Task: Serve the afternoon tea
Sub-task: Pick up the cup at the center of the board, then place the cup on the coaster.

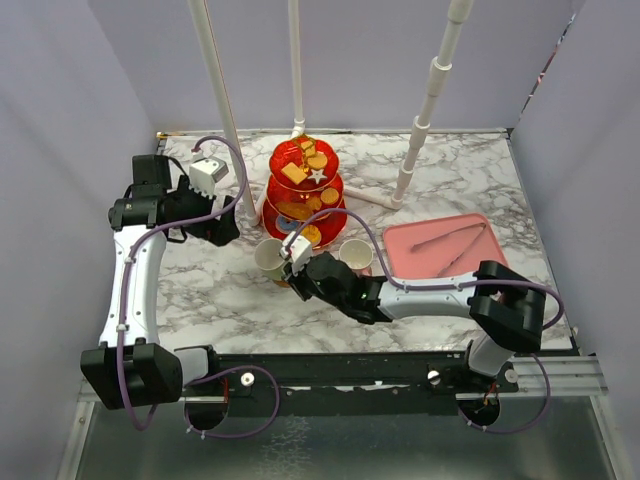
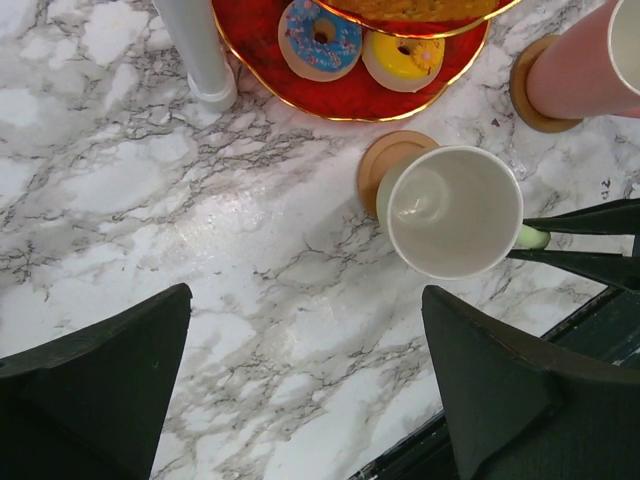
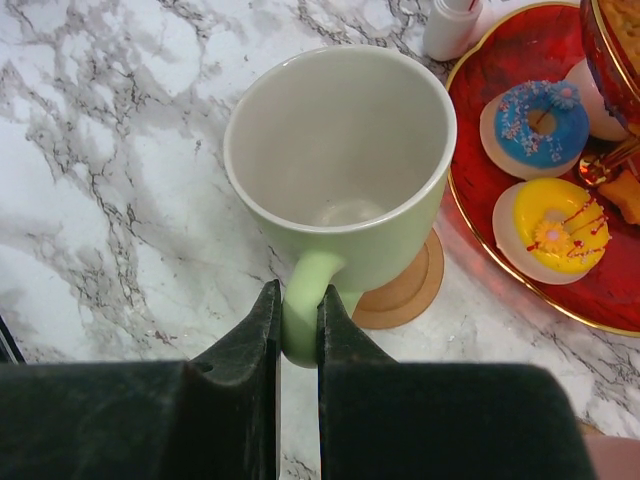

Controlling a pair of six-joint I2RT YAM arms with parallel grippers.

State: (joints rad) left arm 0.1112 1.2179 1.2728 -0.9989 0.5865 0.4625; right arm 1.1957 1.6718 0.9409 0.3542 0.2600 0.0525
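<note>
Green mug point(image 1: 270, 257), pink mug point(image 1: 356, 254), two coasters point(image 2: 385, 165) point(image 2: 528, 95)

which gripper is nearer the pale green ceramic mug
Right. The right gripper is shut on the handle of the pale green ceramic mug; the left gripper hangs open, apart from it, over the marble tabletop.

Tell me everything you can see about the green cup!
The pale green mug looks glossy and ceramic, with a whitish, empty inside and one looped handle. It sits mouth up over the marble table, beside the red stand and its bottom plate. A round brown coaster peeks out from under it; whether the mug rests fully on it is unclear. The right gripper is pinched shut on the handle.
</note>
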